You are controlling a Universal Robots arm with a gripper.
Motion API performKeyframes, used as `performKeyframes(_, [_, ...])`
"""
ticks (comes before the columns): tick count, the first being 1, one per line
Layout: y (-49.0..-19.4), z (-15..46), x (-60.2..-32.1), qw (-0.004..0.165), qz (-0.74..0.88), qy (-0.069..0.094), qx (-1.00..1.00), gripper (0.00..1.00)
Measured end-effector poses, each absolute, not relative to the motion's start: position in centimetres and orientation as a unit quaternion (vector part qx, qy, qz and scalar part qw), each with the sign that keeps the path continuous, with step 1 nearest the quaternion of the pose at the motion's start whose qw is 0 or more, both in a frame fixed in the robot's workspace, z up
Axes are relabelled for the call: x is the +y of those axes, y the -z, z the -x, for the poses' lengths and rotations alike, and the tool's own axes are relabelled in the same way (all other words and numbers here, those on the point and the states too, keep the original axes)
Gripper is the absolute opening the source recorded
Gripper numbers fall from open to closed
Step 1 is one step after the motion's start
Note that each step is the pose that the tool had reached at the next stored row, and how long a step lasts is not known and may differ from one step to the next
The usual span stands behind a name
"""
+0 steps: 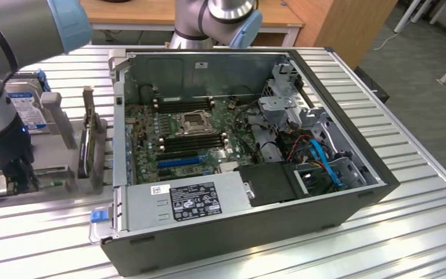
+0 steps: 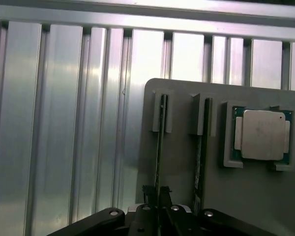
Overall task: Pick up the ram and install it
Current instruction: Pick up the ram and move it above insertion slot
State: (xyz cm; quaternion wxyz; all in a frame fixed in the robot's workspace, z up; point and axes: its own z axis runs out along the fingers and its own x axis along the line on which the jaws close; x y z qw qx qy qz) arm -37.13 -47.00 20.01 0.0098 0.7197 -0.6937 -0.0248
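On the grey holder (image 2: 182, 167), which lies on the ribbed metal tabletop (image 2: 64, 123) at the exterior view's left of the open computer case (image 1: 231, 238), the ram (image 2: 160, 147) stands on its edge in a slot. The pincer (image 2: 158, 204) is clamped on the middle of it. A second memory stick (image 2: 200, 147) stands in the next slot, near a processor (image 2: 262, 134). The white label (image 1: 194, 202) on the case carries print too small to read.
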Motion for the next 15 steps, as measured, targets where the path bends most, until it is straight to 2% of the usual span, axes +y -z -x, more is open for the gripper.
performKeyframes(15, [-26.8, 37.1, -47.0, 0.010, -0.720, 0.025, -0.694, 0.14])
